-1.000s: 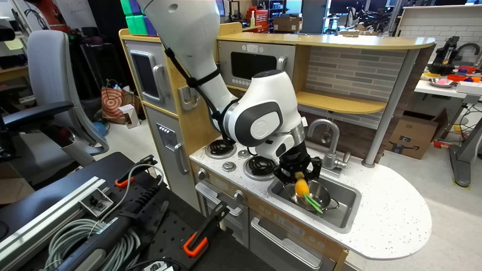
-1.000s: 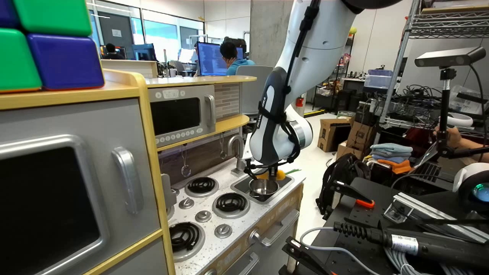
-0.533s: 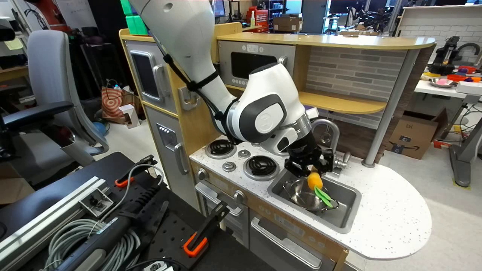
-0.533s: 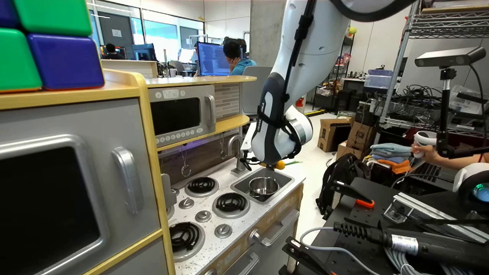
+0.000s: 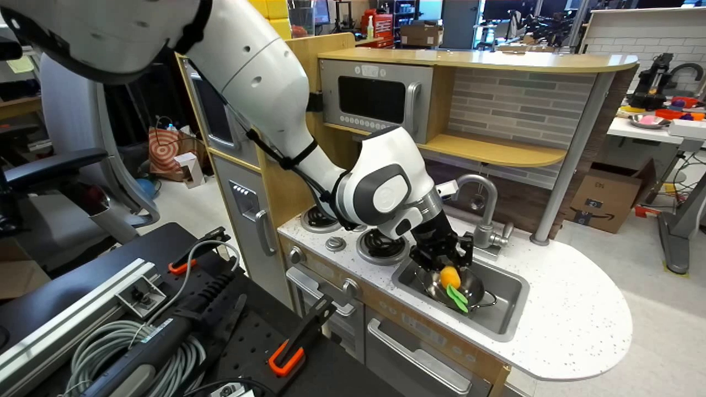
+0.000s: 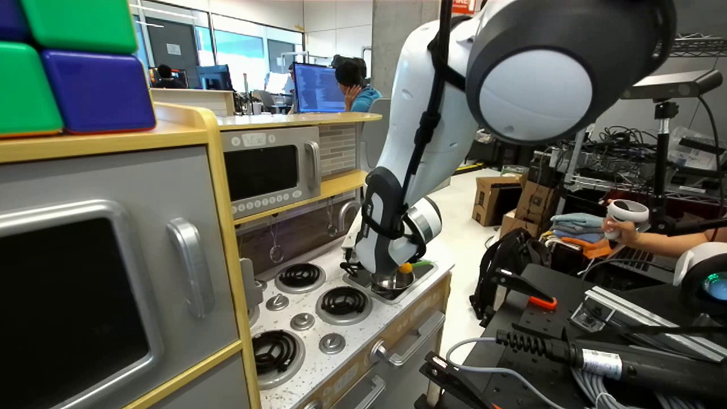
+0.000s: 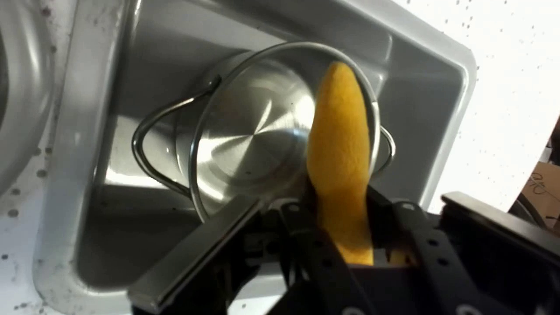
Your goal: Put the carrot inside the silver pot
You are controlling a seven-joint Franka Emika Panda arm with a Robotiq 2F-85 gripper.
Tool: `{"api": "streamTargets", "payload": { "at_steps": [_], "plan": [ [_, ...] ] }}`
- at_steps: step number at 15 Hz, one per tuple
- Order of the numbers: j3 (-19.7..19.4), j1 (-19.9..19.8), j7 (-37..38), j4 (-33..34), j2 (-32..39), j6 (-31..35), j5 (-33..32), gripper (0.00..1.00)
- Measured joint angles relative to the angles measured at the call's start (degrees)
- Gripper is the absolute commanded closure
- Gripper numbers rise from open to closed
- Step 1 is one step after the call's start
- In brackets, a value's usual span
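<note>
The carrot (image 5: pixel 449 277) has a yellow-orange body and a green leafy end. My gripper (image 5: pixel 441 259) is opening around its body above the silver pot (image 5: pixel 474 288). In the wrist view, the carrot (image 7: pixel 339 131) lies between the fingertips (image 7: pixel 343 205), its tapered tip over the right part of the round, shiny pot (image 7: pixel 253 131). Its leafy end is hidden there. The inside of the pot shows bare metal. In an exterior view, the carrot (image 6: pixel 405 267) shows just over the pot (image 6: pixel 392 282), and the arm hides most of the gripper.
The pot stands in the grey sink (image 5: pixel 518 300). The faucet (image 5: pixel 484 207) rises close behind the gripper. Black burner discs (image 6: pixel 343 304) and knobs are beside the sink. A shelf (image 5: pixel 496 150) juts out above at the back.
Compared with half a second ago, my gripper and the carrot are lower and closer to the pot. They had risen before that. The upper arm has swung, and the pot has not moved.
</note>
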Motion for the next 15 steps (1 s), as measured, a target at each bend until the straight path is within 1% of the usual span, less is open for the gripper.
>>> {"api": "streamTargets", "payload": {
  "at_steps": [1, 3, 4, 6, 7, 9, 12, 15],
  "plan": [
    [-1.1, 1.0, 0.1, 1.3, 1.5, -0.6, 2.0, 0.39],
    [-3.0, 2.4, 0.1, 2.9, 3.5, -0.8, 5.6, 0.26],
    [-3.7, 3.0, 0.1, 3.3, 4.0, -0.8, 6.7, 0.18],
    [-4.2, 3.3, 0.1, 3.3, 3.9, -0.6, 6.8, 0.03],
    [-4.0, 3.1, 0.1, 3.1, 3.3, -0.1, 5.4, 0.0],
    [-2.0, 2.1, -1.2, 1.1, 0.1, 2.6, 1.6, 0.0],
    [4.3, -1.3, -12.8, -4.4, -8.2, 9.0, 0.1, 0.0],
    [11.4, -6.8, -23.1, -10.6, -17.1, 14.7, -4.8, 0.0]
  ]
}}
